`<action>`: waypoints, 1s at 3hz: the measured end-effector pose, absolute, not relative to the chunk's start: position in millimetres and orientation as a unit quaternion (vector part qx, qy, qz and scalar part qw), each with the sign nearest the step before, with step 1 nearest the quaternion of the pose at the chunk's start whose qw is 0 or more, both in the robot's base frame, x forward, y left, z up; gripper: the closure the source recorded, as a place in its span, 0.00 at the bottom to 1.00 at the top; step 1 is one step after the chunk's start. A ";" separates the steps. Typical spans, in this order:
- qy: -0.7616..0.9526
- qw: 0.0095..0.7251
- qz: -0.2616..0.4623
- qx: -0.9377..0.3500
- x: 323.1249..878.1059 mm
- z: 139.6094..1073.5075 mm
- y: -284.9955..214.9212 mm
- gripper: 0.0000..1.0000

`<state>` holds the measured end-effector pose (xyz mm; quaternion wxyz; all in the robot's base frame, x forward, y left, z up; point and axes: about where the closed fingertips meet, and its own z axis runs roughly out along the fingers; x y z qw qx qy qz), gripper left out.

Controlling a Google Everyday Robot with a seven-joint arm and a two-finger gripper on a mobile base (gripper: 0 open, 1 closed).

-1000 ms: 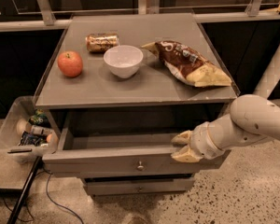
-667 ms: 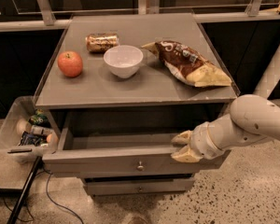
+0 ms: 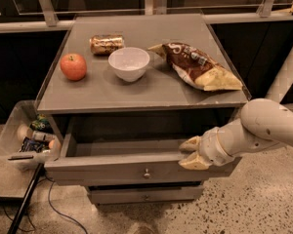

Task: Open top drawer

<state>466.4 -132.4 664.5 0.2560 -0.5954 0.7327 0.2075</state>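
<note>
The top drawer (image 3: 107, 168) is pulled part way out of the grey bench (image 3: 136, 95), so you can look down into it. Its flat front has one small round knob (image 3: 146, 173) in the middle. The gripper (image 3: 191, 153) is at the right end of that front, well to the right of the knob. It comes in from the right on a fat white arm (image 3: 266, 126). The jaws are tan and stand apart, one above the other. The top one reaches over the front's top edge and into the drawer. The bottom one lies on the outside of the front. The edge is between them, but I cannot tell if they squeeze it. Under the top drawer is a low drawer (image 3: 136, 195), which sits further back. Four things sit on top of the bench. A red apple (image 3: 73, 66) is on the left. A white bowl (image 3: 129, 64) is just right of it, near the middle. A shiny can (image 3: 106, 44) lies on its side behind them. A brown chip bag (image 3: 198, 68) lies on the right, with its yellow end near the front right corner. On the floor (image 3: 244, 204), left of the bench, is a clear bin (image 3: 7, 140) with small things in it.
</note>
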 end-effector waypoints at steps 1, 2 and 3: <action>0.733 0.256 0.208 -0.595 466.4 664.5 -132.4 0.32; 0.733 0.256 0.208 -0.595 466.4 664.5 -132.3 0.55; 0.733 0.256 0.208 -0.595 466.3 664.5 -132.3 0.79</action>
